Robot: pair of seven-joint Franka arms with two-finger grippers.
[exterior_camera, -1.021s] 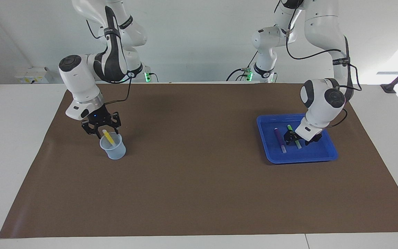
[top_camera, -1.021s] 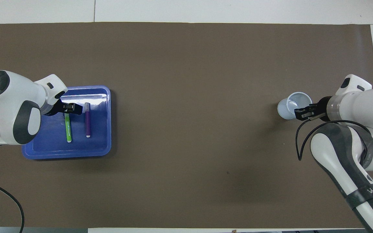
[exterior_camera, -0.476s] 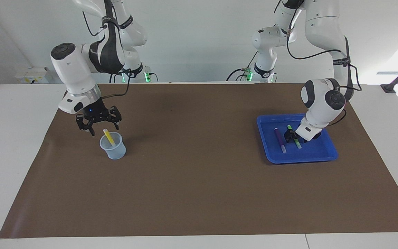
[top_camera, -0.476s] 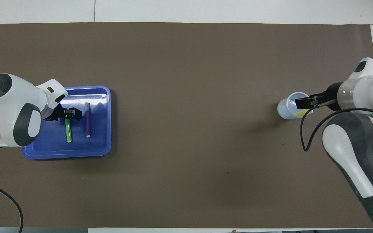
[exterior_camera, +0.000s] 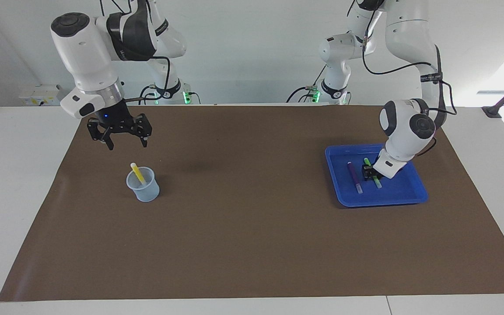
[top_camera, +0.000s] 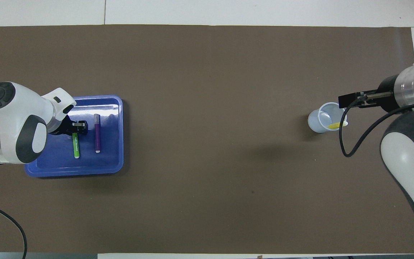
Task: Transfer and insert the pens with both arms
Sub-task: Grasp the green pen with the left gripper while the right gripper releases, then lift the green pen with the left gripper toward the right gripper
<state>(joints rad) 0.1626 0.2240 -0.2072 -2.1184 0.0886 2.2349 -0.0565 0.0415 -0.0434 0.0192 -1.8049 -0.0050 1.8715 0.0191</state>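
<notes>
The yellow pen stands tilted in a pale blue cup; it also shows in the overhead view inside the cup. My right gripper is open and empty, raised above the cup. The green pen and the purple pen lie side by side in a blue tray. My left gripper is down in the tray, fingers closing around the green pen at the end nearer the robots. The purple pen lies free beside it.
A brown mat covers the table. The tray sits toward the left arm's end, the cup toward the right arm's end. My two white arms with green-lit bases stand at the robots' edge of the table.
My right gripper has risen from just above the cup, leaving the yellow pen in it. My left gripper's fingers have narrowed around the green pen in the tray.
</notes>
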